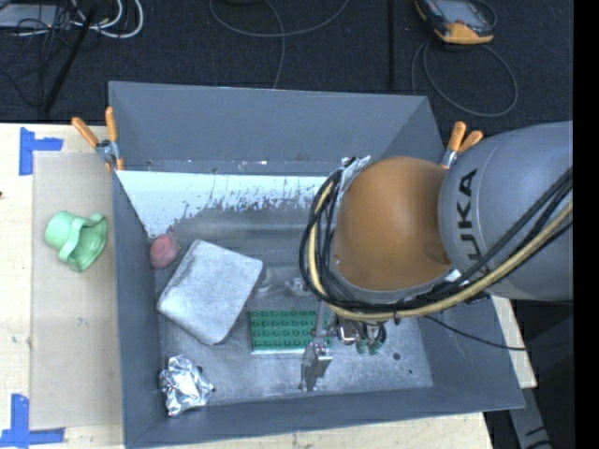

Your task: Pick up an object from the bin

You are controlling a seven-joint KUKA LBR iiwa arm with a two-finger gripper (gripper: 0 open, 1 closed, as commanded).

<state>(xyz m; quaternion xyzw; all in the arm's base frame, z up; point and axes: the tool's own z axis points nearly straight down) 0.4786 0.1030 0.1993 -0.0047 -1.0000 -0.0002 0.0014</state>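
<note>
- Green studded plate point(281, 330) lying flat at six o'clock of the bin point(262, 129) floor, just beside a grey foam block point(211, 288).
- Gripper point(315, 368) hanging low at the plate's four o'clock corner; whether apart or together, impossible to tell.
- Judging the step as lining up for a grasp.
- Next move calling for straddling the plate's edge, closing, then lifting clear.
- Crumpled foil point(184, 384) lying at eight o'clock.

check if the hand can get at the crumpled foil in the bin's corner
Probably yes: the crumpled foil lies uncovered, with bare bin floor between it and the hand by the green studded plate. The corner walls may crowd it.
</note>
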